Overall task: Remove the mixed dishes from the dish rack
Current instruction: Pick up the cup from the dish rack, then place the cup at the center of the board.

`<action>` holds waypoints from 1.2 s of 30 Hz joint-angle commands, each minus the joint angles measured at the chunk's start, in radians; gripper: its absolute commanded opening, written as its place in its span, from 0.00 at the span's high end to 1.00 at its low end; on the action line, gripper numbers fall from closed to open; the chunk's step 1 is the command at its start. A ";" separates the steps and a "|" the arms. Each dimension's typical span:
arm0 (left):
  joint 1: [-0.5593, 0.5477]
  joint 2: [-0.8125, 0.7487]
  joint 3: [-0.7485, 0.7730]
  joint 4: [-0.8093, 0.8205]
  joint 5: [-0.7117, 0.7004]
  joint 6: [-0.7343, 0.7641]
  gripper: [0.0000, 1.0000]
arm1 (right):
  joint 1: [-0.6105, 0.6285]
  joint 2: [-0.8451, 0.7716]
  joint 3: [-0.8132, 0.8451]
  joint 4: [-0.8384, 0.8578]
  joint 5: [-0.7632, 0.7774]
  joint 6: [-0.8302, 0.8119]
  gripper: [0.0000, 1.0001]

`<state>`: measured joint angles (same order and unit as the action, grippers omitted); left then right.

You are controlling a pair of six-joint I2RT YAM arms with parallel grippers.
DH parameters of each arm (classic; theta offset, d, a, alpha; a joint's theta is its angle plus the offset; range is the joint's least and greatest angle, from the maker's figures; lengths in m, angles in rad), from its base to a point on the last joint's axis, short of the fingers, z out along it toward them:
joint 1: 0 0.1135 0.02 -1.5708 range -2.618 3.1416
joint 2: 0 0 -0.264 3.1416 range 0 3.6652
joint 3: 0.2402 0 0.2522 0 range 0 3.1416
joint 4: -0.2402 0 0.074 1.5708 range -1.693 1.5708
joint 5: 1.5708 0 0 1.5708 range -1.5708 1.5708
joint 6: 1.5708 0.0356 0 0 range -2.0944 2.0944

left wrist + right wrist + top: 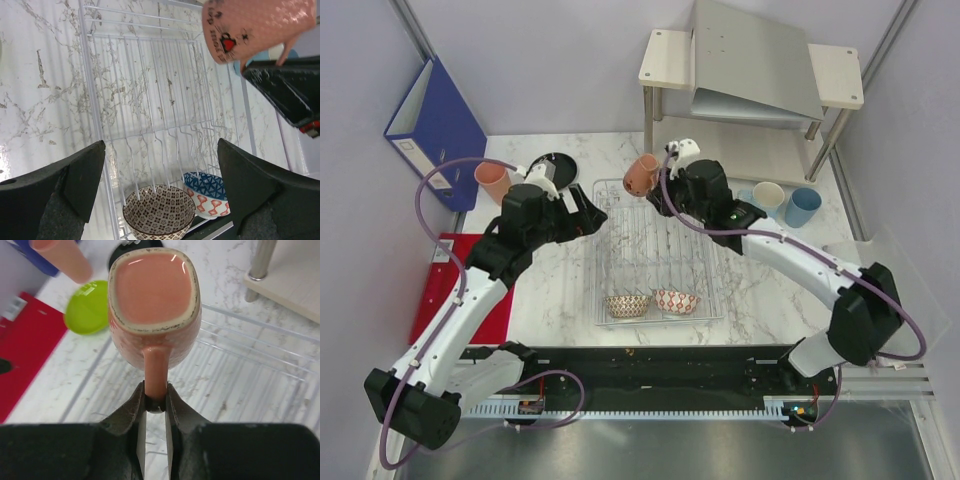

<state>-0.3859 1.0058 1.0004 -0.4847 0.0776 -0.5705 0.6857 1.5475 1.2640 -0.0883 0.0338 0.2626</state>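
The dish rack (655, 245) lies mid-table, holding a brown-white bowl (628, 305) and a red-white bowl (677, 301) at its near end. My right gripper (155, 396) is shut on the handle of the salmon-pink mug (155, 295), held above the rack's far end. My left gripper (161, 145) is open and empty above the rack (150, 90), with both bowls (159, 212) (207, 195) below it. The salmon-pink cup (492, 181), black plate (560, 165) and lime-green plate (89, 312) sit left of the rack. Two light cups (769, 198) (802, 206) stand to its right.
A beige two-tier shelf (750, 70) stands at the back right, its leg (262, 260) near the rack's far edge. A blue binder (435, 125) leans at the back left. A red mat (460, 290) lies along the left side under the left arm.
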 commanded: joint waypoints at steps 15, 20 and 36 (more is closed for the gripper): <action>0.024 -0.136 -0.416 0.969 0.447 -0.495 0.33 | -0.074 -0.152 -0.672 1.438 -0.425 0.992 1.00; 0.024 -0.104 -0.427 1.032 0.475 -0.520 0.30 | -0.072 -0.023 -0.667 1.688 -0.457 1.127 1.00; 0.024 -0.081 -0.419 1.046 0.462 -0.493 0.30 | 0.032 -0.029 -0.614 1.563 -0.491 1.014 1.00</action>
<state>-0.3660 0.9112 0.5690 0.5117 0.5270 -1.0523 0.6868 1.5475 0.5880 1.2209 -0.4301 1.3235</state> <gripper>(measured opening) 0.703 0.224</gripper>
